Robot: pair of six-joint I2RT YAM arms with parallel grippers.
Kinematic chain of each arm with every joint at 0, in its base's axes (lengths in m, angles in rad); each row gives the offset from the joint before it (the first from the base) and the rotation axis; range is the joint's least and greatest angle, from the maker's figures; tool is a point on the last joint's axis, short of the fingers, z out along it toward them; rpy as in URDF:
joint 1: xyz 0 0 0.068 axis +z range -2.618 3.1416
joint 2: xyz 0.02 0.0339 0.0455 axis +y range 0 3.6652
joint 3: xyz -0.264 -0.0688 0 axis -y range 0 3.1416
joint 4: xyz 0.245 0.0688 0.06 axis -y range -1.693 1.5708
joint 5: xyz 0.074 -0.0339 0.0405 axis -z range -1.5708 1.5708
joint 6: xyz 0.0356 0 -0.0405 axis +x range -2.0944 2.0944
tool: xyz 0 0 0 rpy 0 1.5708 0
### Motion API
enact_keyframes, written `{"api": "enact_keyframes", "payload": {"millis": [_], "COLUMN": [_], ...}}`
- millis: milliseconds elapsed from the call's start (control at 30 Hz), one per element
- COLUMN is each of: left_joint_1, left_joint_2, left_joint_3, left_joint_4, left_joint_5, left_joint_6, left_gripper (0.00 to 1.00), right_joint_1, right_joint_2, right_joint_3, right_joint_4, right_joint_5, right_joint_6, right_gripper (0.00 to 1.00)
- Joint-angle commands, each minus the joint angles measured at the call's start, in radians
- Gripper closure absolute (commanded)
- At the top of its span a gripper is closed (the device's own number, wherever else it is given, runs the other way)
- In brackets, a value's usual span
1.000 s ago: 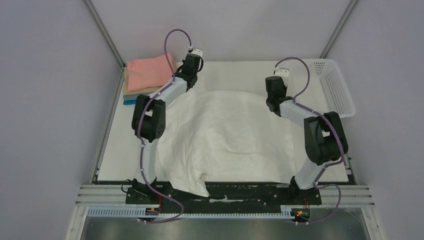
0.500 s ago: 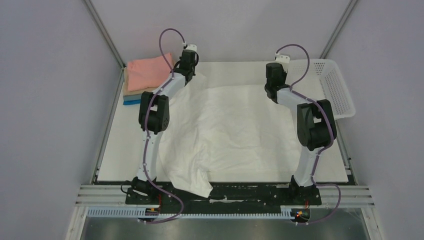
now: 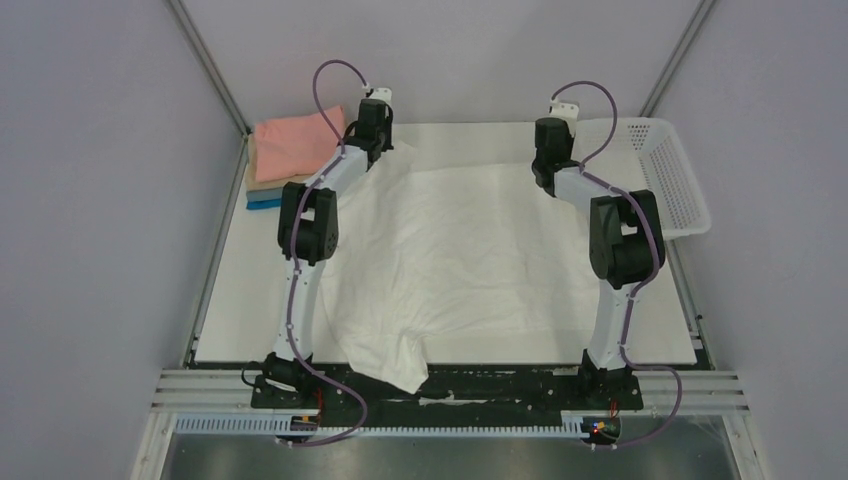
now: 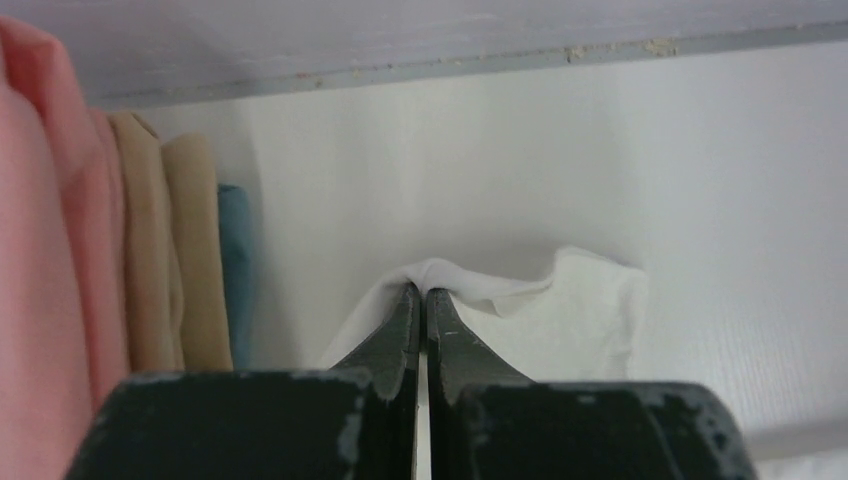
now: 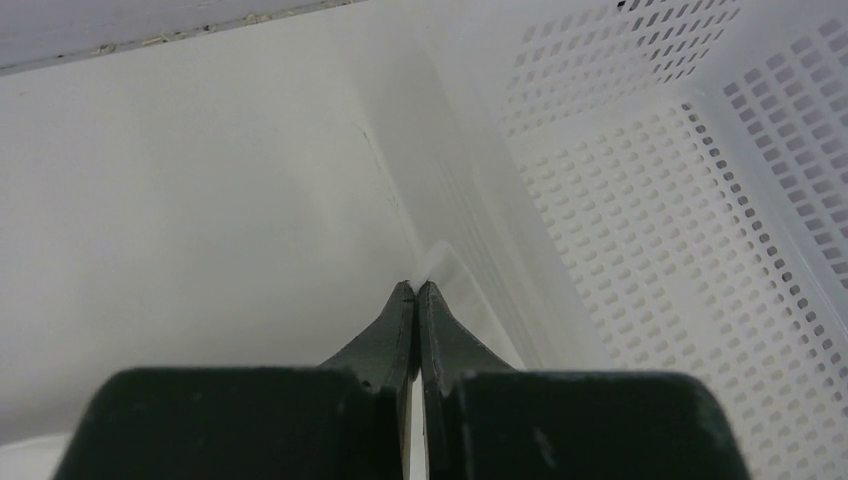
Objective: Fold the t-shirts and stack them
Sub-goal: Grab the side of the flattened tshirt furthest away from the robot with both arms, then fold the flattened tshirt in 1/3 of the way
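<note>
A plain white t-shirt point(image 3: 450, 250) lies spread over the table, with one corner hanging off the near edge. My left gripper point(image 3: 383, 152) is shut on the shirt's far left corner; in the left wrist view the cloth point(image 4: 580, 310) bunches at the closed tips point(image 4: 423, 290). My right gripper point(image 3: 546, 170) is shut on the far right corner, where only a sliver of cloth point(image 5: 446, 262) shows at the closed tips point(image 5: 415, 285). A stack of folded shirts sits at the far left: salmon pink point(image 3: 295, 145) on top, tan point(image 4: 165, 260) and blue point(image 4: 235, 270) below.
A white plastic mesh basket point(image 3: 670, 170) stands at the far right, close beside my right gripper; its wall point(image 5: 650, 200) fills the right of the right wrist view. The back wall is just beyond both grippers. Bare table point(image 3: 250, 300) shows left of the shirt.
Both arms have reached further toward the far edge. They pulled the white shirt's far edge back with them, and the shirt now lies flatter and straighter.
</note>
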State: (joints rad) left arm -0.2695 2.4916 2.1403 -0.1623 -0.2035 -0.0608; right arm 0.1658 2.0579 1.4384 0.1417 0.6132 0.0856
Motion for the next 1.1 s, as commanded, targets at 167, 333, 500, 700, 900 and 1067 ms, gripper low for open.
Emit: {"api": "enact_keyframes", "payload": {"millis": [167,333,500,700,900,1067], "left_joint_1": [0.003,0.001,0.0,-0.002,-0.011,-0.027], "left_joint_2": [-0.308,-0.506,-0.674,-0.843,-0.989,-1.072], "left_joint_3": [-0.394,-0.657,-0.892,-1.107,-1.223,-1.22], "left_joint_4": [0.158,0.274,0.322,0.358,0.313,0.225], "left_joint_5": [0.185,0.229,0.216,0.221,0.228,0.207], "left_joint_6": [-0.053,-0.09,-0.147,-0.216,-0.249,-0.197], "left_gripper": [0.98,0.98,0.98,0.98,0.98,0.98], "right_joint_1": [-0.003,-0.003,-0.004,-0.004,-0.003,-0.006], "right_joint_2": [-0.167,-0.266,-0.358,-0.427,-0.471,-0.485], "right_joint_3": [-0.145,-0.249,-0.341,-0.404,-0.416,-0.417], "right_joint_4": [0.011,-0.002,-0.018,-0.057,-0.103,-0.125], "right_joint_5": [-0.093,-0.119,-0.149,-0.151,-0.115,-0.105], "right_joint_6": [0.034,0.056,0.075,0.093,0.075,0.055], "right_gripper": [1.0,1.0,1.0,1.0,1.0,1.0]}}
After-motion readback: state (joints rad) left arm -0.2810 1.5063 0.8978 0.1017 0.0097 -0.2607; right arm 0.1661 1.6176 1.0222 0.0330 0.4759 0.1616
